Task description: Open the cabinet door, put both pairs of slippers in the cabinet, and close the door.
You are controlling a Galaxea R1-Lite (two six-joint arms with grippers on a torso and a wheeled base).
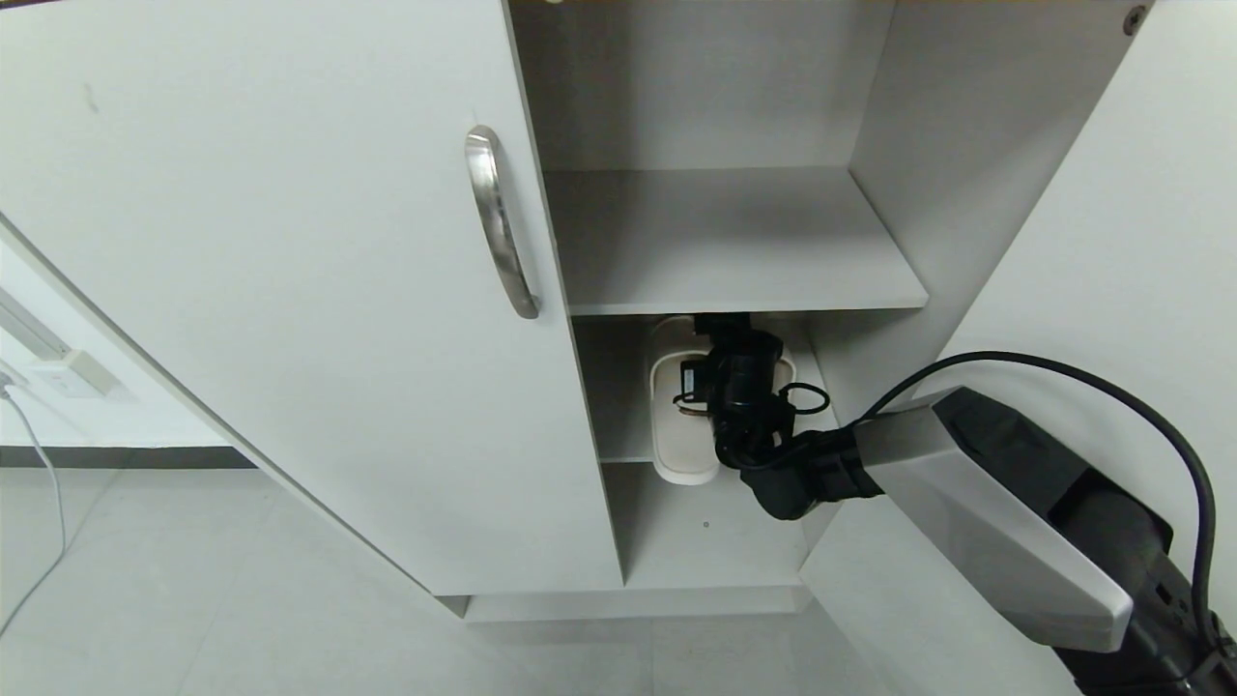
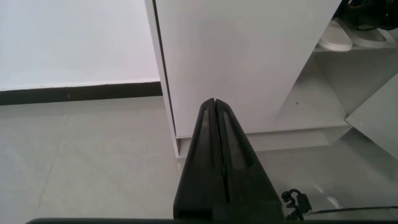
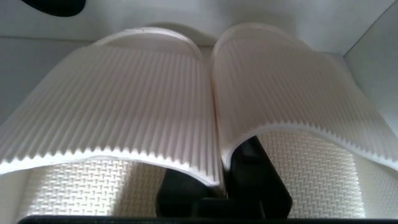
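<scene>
A pair of white ribbed slippers (image 1: 676,435) lies side by side on the cabinet's lower shelf (image 1: 623,416). My right gripper (image 1: 720,329) reaches into that compartment over them, its tips tucked under the upper shelf's edge. In the right wrist view the slippers (image 3: 137,93) sit close up, and my right gripper (image 3: 221,180) is shut on their adjoining inner straps. My left gripper (image 2: 214,102) hangs shut and empty above the floor in front of the cabinet; the white slippers (image 2: 339,38) lie far beyond it.
The cabinet's left door (image 1: 271,290) with a metal handle (image 1: 498,222) is closed; the right door (image 1: 1111,242) stands open. The upper shelf (image 1: 725,242) is bare. A wall socket with a cable (image 1: 68,377) is at the left, above the tiled floor (image 1: 242,599).
</scene>
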